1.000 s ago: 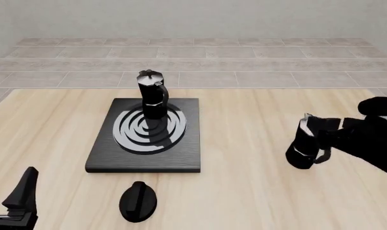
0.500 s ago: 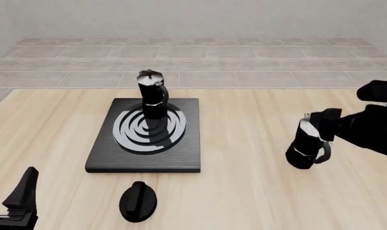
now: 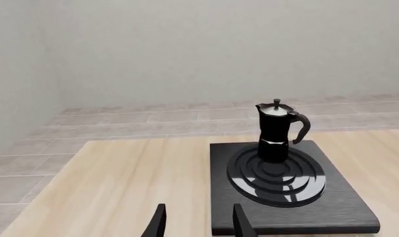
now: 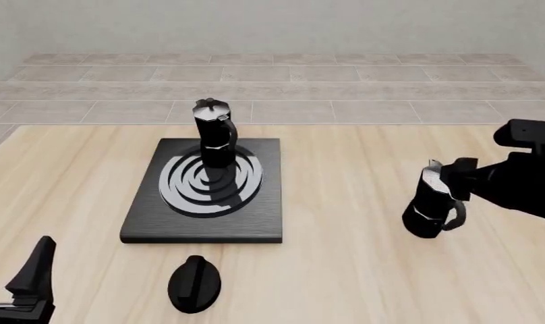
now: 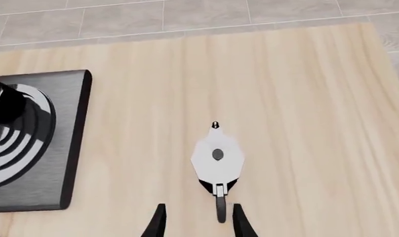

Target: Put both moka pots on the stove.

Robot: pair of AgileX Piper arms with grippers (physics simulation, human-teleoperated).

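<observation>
One moka pot [image 4: 215, 135] stands upright on the back of the stove [image 4: 164, 219], a flat black slab with silver rings. It also appears in the left wrist view, the moka pot [image 3: 276, 131] on the stove [image 3: 318, 207]. The other moka pot [image 4: 432, 202] stands on the bare table at the right. My right gripper [image 4: 452, 177] hangs open just above it. From above, this moka pot [image 5: 217, 158] shows its silver lid, and its handle lies between the right gripper's [image 5: 198, 224] spread fingertips. My left gripper [image 4: 16, 270] is open and holds nothing at the near left corner, also seen as the left gripper [image 3: 199, 224].
A black teardrop-shaped knob [image 4: 194, 283] lies on the table just in front of the stove. The stove's edge [image 5: 74, 148] is well to the side of the right-hand pot. A tiled floor lies beyond the table's far edge.
The right arm's wrist has risen and tilted over the right-hand pot. Both pots and the left arm have stayed where they were.
</observation>
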